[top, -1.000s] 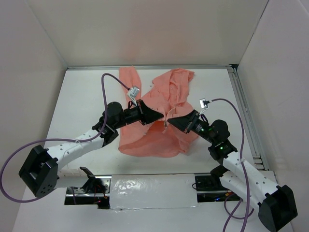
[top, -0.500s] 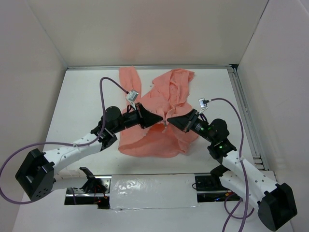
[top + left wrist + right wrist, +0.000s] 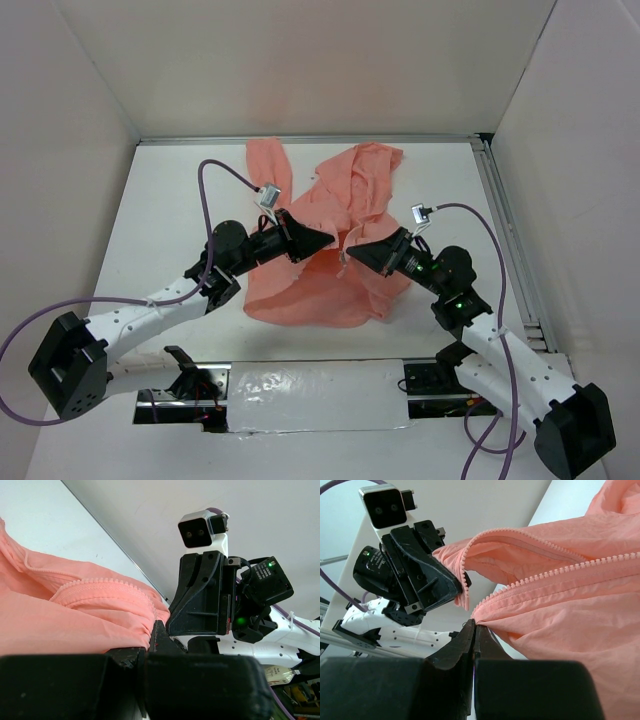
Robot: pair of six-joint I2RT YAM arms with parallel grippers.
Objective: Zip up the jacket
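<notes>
The salmon-pink jacket [image 3: 330, 230] lies wrinkled on the white table, its front opening near the middle. My left gripper [image 3: 332, 242] is shut on the left zipper edge of the jacket [image 3: 100, 587] and holds it raised. My right gripper [image 3: 348, 252] is shut on the bottom end of the right zipper edge [image 3: 520, 587], lifted off the table. The two grippers face each other, tips a small gap apart. In the right wrist view the left gripper [image 3: 462, 591] holds its zipper end just above my right fingertips [image 3: 472, 627]. A small greyish slider hangs by my right gripper's tips.
White enclosure walls stand at the back and sides. A metal rail [image 3: 510, 230] runs along the table's right edge. A taped strip [image 3: 320, 390] and the arm bases lie at the near edge. One sleeve [image 3: 270, 165] stretches toward the back wall.
My left arm has shifted slightly, its elbow moving left and toward the near edge, and its gripper edging up and left with the fabric. The right gripper has barely moved.
</notes>
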